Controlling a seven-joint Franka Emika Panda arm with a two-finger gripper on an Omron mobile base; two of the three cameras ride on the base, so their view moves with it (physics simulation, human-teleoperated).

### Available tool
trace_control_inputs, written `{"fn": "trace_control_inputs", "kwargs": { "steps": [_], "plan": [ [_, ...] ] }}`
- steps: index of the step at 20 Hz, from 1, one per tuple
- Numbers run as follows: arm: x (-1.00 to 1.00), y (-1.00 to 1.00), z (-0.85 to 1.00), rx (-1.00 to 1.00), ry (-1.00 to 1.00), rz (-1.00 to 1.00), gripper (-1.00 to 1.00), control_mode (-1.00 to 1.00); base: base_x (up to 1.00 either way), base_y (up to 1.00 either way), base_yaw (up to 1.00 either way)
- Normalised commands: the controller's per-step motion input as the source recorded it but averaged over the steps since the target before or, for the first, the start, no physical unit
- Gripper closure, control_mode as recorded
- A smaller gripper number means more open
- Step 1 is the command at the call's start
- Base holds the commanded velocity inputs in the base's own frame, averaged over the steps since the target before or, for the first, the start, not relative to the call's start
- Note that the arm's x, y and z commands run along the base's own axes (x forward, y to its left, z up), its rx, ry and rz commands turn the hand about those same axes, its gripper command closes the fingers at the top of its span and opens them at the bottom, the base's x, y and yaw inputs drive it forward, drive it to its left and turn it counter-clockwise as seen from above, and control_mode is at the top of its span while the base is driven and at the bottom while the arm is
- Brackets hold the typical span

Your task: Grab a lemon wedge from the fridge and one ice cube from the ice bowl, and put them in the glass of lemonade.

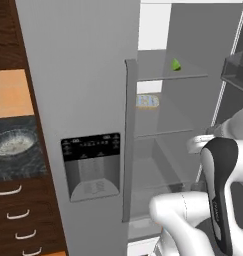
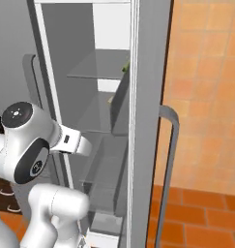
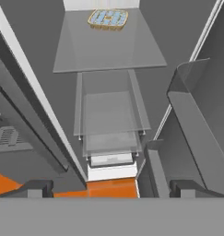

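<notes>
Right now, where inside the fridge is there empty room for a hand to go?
The fridge shelf holding the lemon wedge is bare beside it. The next shelf is bare in front of the basket. The door bin narrows one side.

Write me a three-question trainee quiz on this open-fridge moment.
1. True or false: the tiny yellow-green lemon wedge lies on an upper shelf inside the tall grey fridge.
2. Which fridge door stands open: the dispenser one or the other?
3. The two-finger gripper is: A open, holding nothing; B shut on the wedge; C shut on the woven basket.

Key: 1 true; 2 the other; 3 A.
</notes>
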Motion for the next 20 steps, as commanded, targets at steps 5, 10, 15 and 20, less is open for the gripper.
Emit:
{"fn": "trace_control_inputs", "kwargs": {
  "steps": [5, 10, 15, 20],
  "plan": [
    [0.00, 0.00, 0.00, 0.00, 0.00, 0.00, -1.00, 1.00, 0.54, -0.08, 0.01],
    [0.00, 0.00, 0.00, 0.00, 0.00, 0.00, -1.00, 1.00, 0.40, -0.04, 0.03],
    [0.00, 0.00, 0.00, 0.00, 0.00, 0.00, -1.00, 1.00, 0.56, -0.36, 0.03],
    [0.00, 0.00, 0.00, 0.00, 0.00, 0.00, -1.00, 1.00, 0.15, -0.38, 0.00]
  ]
}}
